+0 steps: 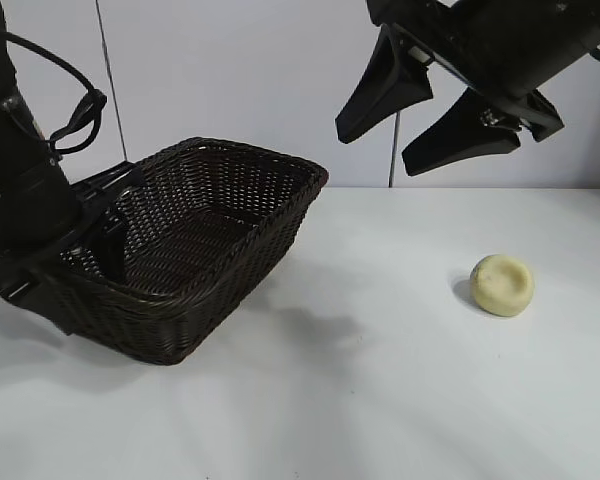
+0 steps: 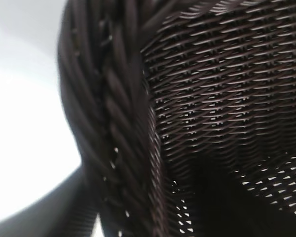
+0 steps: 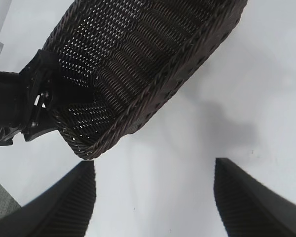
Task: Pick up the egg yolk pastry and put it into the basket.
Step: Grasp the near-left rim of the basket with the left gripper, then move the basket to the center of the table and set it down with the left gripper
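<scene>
Clearly, from the outside camera, the basket (image 1: 195, 250) is the landmark. It sits tilted on the table (image 1: 380, 400), its far-left end lifted, and the left gripper (image 1: 75, 235) is at that end, it seems clamped on the rim; I judge it holds the basket steady and turned toward the pastry side so that the drop will be easy. The pastry (image 1: 502, 285) lies on the table well apart from the basket, on its right, touching nothing. It is a small pale yellow round lump, matte, with a shallow dent on top, and it looks soft. The right gripper (image 1: 420, 120) hangs high, above the gap between basket and pastry, with its fingers spread wide and nothing between them, probably ready to go down on the pastry.

Next, the left wrist camera shows the braided rim (image 2: 113, 138) and the woven wall of the basket, very close; the fingers themselves are dark blurs at the bottom, either side of the rim.

Finally, the right wrist camera looks down past its two spread fingertips (image 3: 64, 207) at the basket and the left gripper (image 3: 37, 111) on its rim. No pastry appears in this view.
</scene>
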Controlling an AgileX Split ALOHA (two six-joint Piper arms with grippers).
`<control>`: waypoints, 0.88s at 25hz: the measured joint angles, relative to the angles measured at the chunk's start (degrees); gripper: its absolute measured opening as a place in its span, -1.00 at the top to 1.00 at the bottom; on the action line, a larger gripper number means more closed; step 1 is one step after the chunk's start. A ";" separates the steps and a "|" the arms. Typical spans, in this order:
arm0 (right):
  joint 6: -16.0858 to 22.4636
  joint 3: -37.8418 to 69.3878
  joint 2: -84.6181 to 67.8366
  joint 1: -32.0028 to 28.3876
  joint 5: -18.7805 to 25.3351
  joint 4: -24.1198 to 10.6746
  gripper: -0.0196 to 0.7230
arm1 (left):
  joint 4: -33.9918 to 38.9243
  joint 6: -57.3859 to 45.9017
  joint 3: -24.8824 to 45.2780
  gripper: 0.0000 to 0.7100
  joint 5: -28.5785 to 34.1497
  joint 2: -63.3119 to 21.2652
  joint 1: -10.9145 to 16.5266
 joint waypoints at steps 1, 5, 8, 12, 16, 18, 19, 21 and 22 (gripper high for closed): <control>0.00 0.00 0.00 0.00 0.00 0.00 -0.39 | 0.00 -0.07 0.00 0.32 0.00 0.00 0.00; 0.00 0.00 0.00 0.00 0.00 0.00 -0.39 | -0.18 -1.48 0.00 0.66 -0.33 0.00 0.00; 0.00 0.00 0.00 0.00 -0.06 0.00 -0.39 | -0.24 -1.78 -0.02 0.71 -1.01 0.00 0.00; 0.00 0.00 0.00 0.00 -0.06 0.00 -0.39 | -0.35 -1.78 -0.02 0.71 -1.01 0.00 0.00; 0.00 0.00 0.00 0.00 -0.06 0.00 -0.39 | -0.41 -1.59 -0.71 0.72 0.29 -0.38 0.43; 0.00 0.00 0.00 0.00 -0.06 0.00 -0.39 | -0.49 -0.90 -0.76 0.73 1.06 -1.57 1.24; 0.00 0.00 0.00 0.00 -0.06 0.00 -0.39 | -0.49 -0.54 -0.76 0.73 1.54 -2.28 1.78; 0.00 0.00 0.00 0.00 -0.06 0.00 -0.39 | -0.44 1.51 -0.76 0.73 2.77 -4.13 3.14; 0.00 0.00 0.00 0.00 -0.06 0.00 -0.39 | -0.69 3.15 -0.76 0.73 3.51 -5.03 3.85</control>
